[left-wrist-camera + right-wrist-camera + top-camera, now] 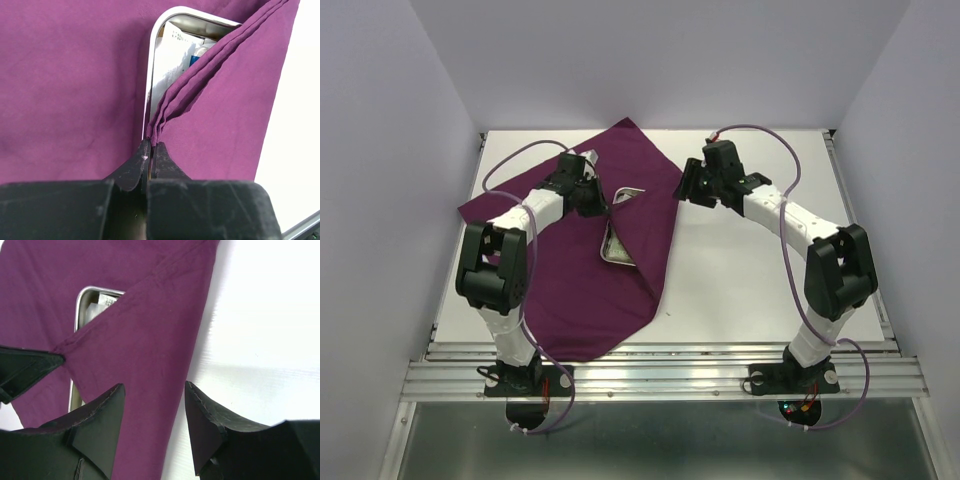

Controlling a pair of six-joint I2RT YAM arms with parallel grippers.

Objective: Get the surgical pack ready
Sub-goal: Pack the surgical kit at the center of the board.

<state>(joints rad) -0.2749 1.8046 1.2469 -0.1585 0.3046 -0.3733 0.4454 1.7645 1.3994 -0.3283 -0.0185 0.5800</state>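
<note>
Your left gripper point(150, 146) is pressed together on a bunched fold of the dark-purple cloth point(65, 90), the pleats running up and away from the fingertips and lying slantwise over the steel tray point(152, 40). In the left wrist view the fold covers one side of the tray, while the rounded far corner and a strip along one rim are bare, with white packets point(175, 50) showing inside. So, as I read it, you are in the wrapping step: the tray is loaded and sits on the cloth, and one flap is being drawn across it. The next move calls for carrying that fold on over the bare rim and laying it flat before you let go, low enough that the tray does not shift and the pleats do not spring back. Your right gripper point(154, 386) is spread wide and holds nothing; it hangs above the cloth's right-hand edge, where the purple meets the white worktop point(260, 315), touching neither as far as I can tell. From above, the left gripper point(592, 197) sits over the far part of the tray point(617, 250) near the middle of the cloth point(590, 300), and the right gripper point(692, 185) is just beyond the cloth's right side, well placed to take the next flap.
</note>
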